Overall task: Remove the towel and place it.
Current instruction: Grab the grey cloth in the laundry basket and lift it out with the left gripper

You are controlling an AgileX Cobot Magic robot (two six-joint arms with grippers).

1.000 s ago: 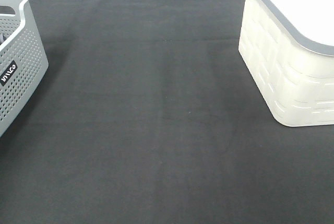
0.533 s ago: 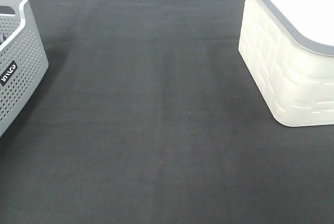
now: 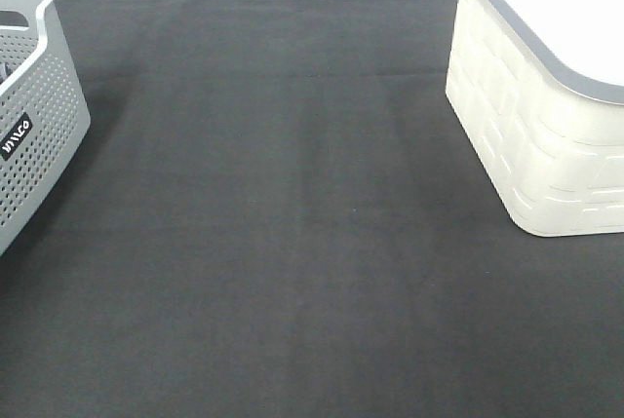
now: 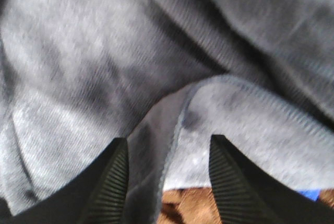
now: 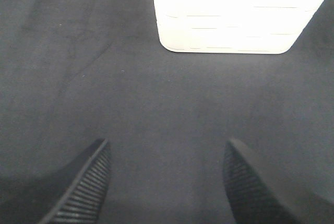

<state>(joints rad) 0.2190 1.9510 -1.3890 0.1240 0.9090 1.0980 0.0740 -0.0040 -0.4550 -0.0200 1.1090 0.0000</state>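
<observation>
So, left claw: it pointed down at the towel from very close, with its two black ribbed fingers on each side of a raised fold.
Left claw grip: it was about half way closed. Soft cloth filled the gap between the fingers. I could not tell if the fold was pinched tight or only sat there.
Towel: it was grey-purple and fluffy, all bunched up in folds and bumps under the left claw. It filled nearly the whole left wrist view, and I could not tell what it lay in.
Towel edge: a sewn hem ran along the fold between the fingers.
Under the towel: a bit of something brown and a tiny bit of blue peeked out near the fingers. Too little showed to say what they were.
Right claw: it hung above the dark desk, tilted down at it and touching nothing.
Right claw grip: its fingers were spread wide with nothing between them.
White basket: it stood on the desk ahead of the right claw, well apart from it, and had a grey rim.
Grey basket: it was full of little holes and stood at the left edge of the high view, far from the white basket.
</observation>
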